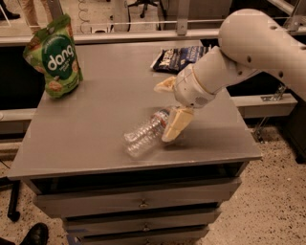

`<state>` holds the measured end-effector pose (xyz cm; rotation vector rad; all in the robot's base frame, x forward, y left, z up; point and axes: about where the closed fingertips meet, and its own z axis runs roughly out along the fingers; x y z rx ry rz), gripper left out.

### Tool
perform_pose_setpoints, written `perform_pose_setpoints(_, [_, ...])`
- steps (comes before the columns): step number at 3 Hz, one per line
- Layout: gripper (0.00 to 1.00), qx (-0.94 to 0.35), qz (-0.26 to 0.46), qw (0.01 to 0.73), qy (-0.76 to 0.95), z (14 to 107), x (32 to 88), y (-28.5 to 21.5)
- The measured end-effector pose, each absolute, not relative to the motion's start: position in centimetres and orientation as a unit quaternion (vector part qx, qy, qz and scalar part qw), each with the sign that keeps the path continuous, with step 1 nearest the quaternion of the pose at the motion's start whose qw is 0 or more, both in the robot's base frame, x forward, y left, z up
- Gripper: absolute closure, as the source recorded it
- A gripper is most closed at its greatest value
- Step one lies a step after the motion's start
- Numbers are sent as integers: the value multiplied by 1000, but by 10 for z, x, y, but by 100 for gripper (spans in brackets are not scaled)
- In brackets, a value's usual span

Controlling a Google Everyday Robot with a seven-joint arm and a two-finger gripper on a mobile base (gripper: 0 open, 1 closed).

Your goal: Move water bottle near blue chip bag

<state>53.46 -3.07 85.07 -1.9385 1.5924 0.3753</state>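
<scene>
The water bottle (143,133) lies on its side near the front of the table (95,100), well apart from the blue chip bag (179,57) at the rear edge. The gripper (163,114) is at the bottle's cap end, its 2 fingers (176,124) spread wide, the nearer one overlapping the neck. A green bag (53,57) stands rear left.

**Office / lab-type workspace**

Looks like an office or robot lab, not a home. Grey table (86,139) w/ metal drawers (143,203) beneath, speckled hard floor (275,210), wheeled office-chair base (143,5) in bkgd, metal rail (119,37) behind the table, someone's shoe (33,234) bottom left. Robot's gripper (169,106) sits low over the table's front-right part, fingers apart.
</scene>
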Motion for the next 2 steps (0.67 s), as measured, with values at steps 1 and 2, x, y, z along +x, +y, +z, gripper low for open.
perform_pose_setpoints(1, [40,-734,145,281,600,842,531,-32])
perform_pose_setpoints(2, [65,-735,139,271,605,842,528,-41])
